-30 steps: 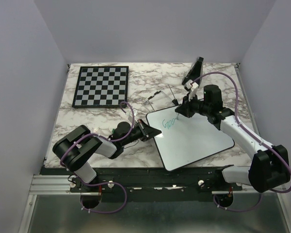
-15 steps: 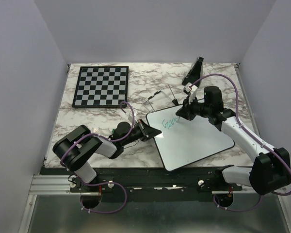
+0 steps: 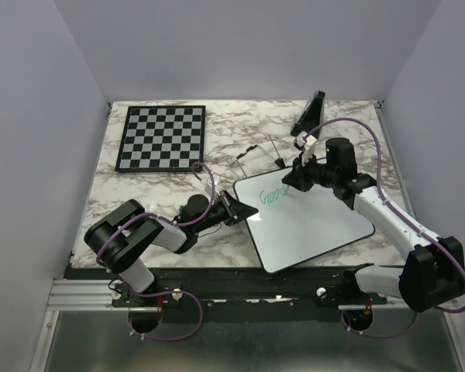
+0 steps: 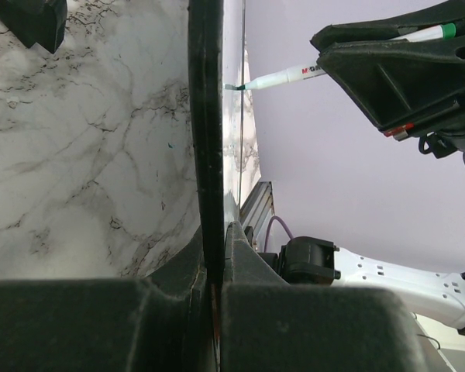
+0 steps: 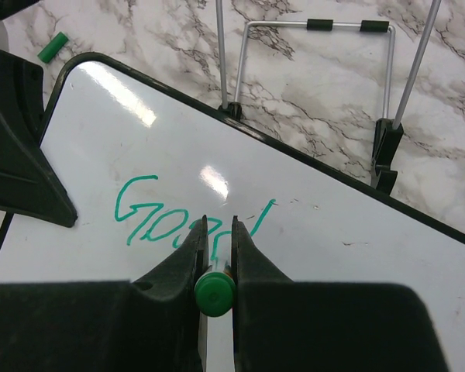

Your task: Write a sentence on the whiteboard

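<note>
Since the writing (image 5: 151, 225) reads only "Good" so far (its last letter half hidden by the right gripper (image 5: 216, 232)), the task looks early, with more words to come. It sits in the far left corner of the whiteboard (image 3: 310, 225), which is held up over the worktop's near edge, right of middle. That gripper pinches a green marker (image 5: 215, 294); the left gripper (image 3: 236, 211) clamps the board's left rim. Next, I judge: lift, shift right, start a new word. Bare white lies open toward the near right; a wire stand (image 5: 318, 77) sits just beside the far rim.
</note>
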